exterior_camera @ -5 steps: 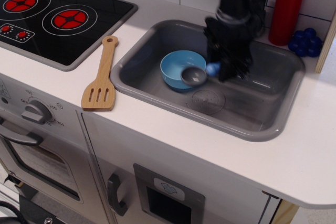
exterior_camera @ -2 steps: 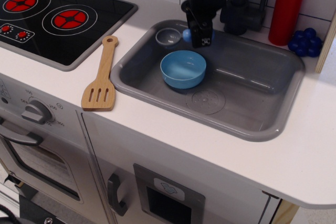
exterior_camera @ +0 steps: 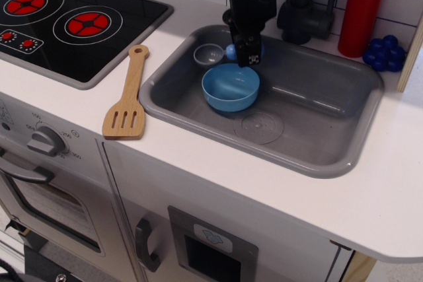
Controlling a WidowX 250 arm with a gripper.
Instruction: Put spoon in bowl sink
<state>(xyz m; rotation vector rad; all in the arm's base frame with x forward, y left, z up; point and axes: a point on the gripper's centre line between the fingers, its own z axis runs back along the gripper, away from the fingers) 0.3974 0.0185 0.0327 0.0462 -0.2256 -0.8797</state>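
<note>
The light blue bowl sits on the floor of the grey sink, left of the drain pattern. My gripper hangs over the sink's back left part, just behind the bowl, shut on the spoon's blue handle. The spoon's grey scoop sticks out to the left, held level above the sink's back left corner, apart from the bowl.
A wooden slotted spatula lies on the counter left of the sink. A black stove top is at the far left. A dark faucet, a red bottle and blue grapes stand behind the sink.
My gripper swung with the spoon from the sink's middle, right of the bowl, to the back left corner, then dropped slightly toward the bowl's back rim.
</note>
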